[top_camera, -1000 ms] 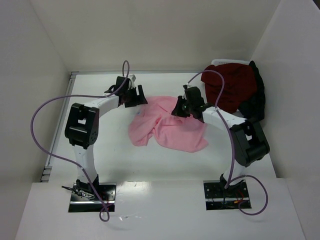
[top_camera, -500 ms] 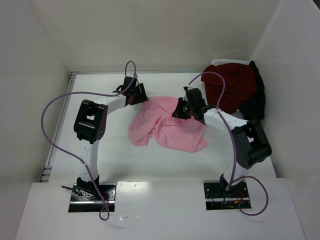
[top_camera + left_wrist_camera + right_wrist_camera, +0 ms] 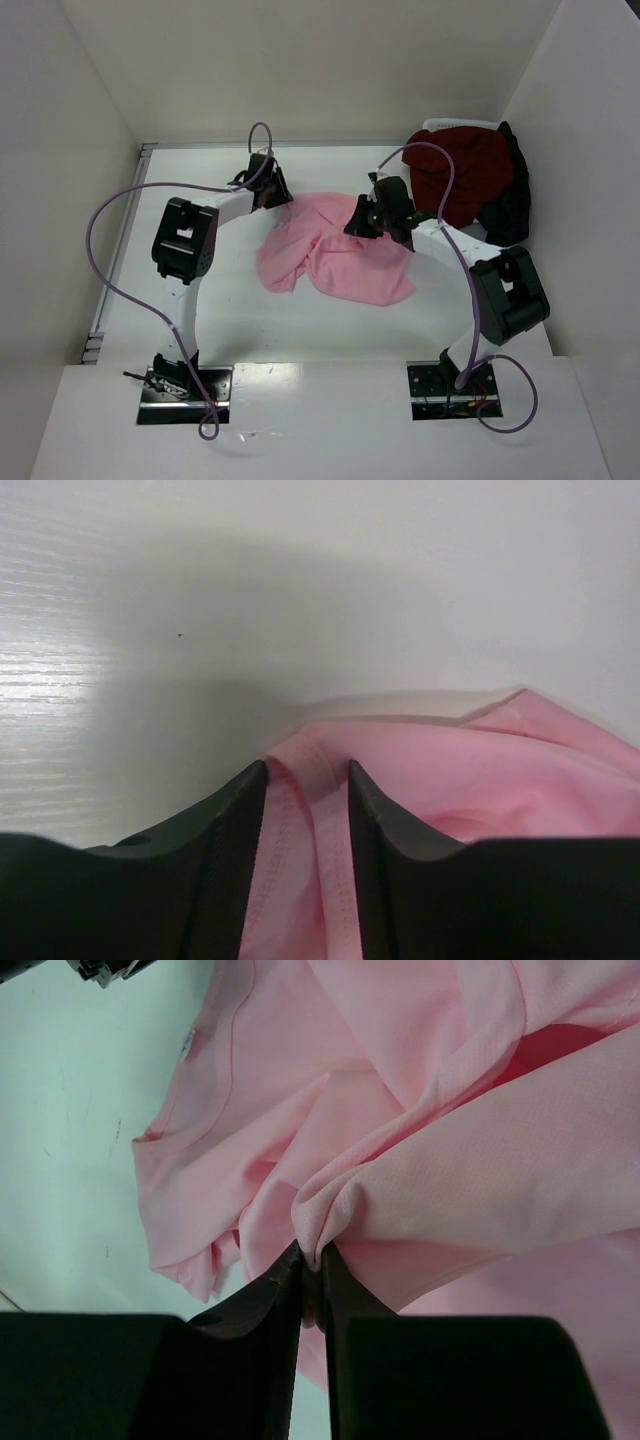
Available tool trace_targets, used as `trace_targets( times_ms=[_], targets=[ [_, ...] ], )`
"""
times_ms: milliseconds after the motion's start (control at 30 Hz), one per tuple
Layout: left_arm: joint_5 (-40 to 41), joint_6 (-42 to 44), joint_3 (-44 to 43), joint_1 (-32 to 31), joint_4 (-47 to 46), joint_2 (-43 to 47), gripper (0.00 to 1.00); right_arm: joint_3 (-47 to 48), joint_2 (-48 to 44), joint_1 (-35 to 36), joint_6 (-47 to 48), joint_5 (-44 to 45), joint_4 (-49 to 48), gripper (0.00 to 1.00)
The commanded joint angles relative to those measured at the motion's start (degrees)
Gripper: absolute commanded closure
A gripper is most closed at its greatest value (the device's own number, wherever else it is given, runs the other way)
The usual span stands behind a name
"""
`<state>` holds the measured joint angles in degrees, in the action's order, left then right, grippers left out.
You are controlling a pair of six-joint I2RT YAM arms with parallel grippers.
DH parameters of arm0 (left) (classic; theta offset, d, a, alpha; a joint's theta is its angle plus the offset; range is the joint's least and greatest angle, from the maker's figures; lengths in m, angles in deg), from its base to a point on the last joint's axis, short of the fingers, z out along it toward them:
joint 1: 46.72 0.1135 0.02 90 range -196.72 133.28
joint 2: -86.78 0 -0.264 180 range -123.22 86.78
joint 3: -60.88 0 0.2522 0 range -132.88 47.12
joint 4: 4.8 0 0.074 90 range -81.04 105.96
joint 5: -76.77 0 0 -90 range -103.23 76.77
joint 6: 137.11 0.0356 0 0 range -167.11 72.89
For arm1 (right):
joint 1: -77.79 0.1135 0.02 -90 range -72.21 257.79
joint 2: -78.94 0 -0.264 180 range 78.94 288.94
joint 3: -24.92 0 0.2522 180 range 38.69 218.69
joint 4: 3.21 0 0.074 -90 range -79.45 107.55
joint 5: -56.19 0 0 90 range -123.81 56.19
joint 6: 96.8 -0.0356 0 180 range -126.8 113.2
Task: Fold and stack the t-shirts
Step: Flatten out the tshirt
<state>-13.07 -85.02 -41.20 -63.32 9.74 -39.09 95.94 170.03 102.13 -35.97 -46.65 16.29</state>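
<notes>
Evidently spreading the pink tee (image 3: 340, 262): right gripper (image 3: 311, 1258) pinches a fold, left gripper (image 3: 307, 772) straddles its hem, unclenched; next, clamp, pull flat.

White table (image 3: 235, 315), plain white walls (image 3: 320, 70) on three sides.

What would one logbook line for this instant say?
left gripper: jaws apart astride pink t-shirt hem | right gripper: shut on a pink fold | dark red t-shirt: heaped far right

Pink t-shirt (image 3: 340, 265) (plain); maroon t-shirt (image 3: 470, 170); black t-shirt (image 3: 512, 205); white table (image 3: 220, 300)
</notes>
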Motion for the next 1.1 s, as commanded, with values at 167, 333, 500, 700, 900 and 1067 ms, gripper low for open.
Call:
trace_targets(
  times_ms=[167,333,500,700,900,1067],
  targets=[
    [-0.4,-1.0,-2.0,-0.1,-0.9,-2.0,0.90,-0.9,-3.1,0.0,1.5,-0.6,0.5,0.83],
    [-1.9,2.3,-0.4,1.0,3.0,2.7,1.00,-2.0,-4.3,0.0,1.5,-1.1,0.5,0.82],
    [1.9,7.0,6.6,5.3,9.5,15.7,1.00,-4.3,-7.6,0.0,1.5,1.4,0.5,0.81],
    [5.7,10.7,13.7,9.3,16.8,30.3,1.00,-4.3,-9.4,0.0,1.5,4.9,0.5,0.79],
    [10.9,12.4,17.1,10.6,22.3,37.7,1.00,-3.6,-9.4,0.0,0.3,6.7,0.5,0.73],
    [10.9,12.4,19.5,13.6,23.7,40.7,1.00,-3.1,-7.7,0.0,0.3,6.8,0.0,0.39]
  ],
)
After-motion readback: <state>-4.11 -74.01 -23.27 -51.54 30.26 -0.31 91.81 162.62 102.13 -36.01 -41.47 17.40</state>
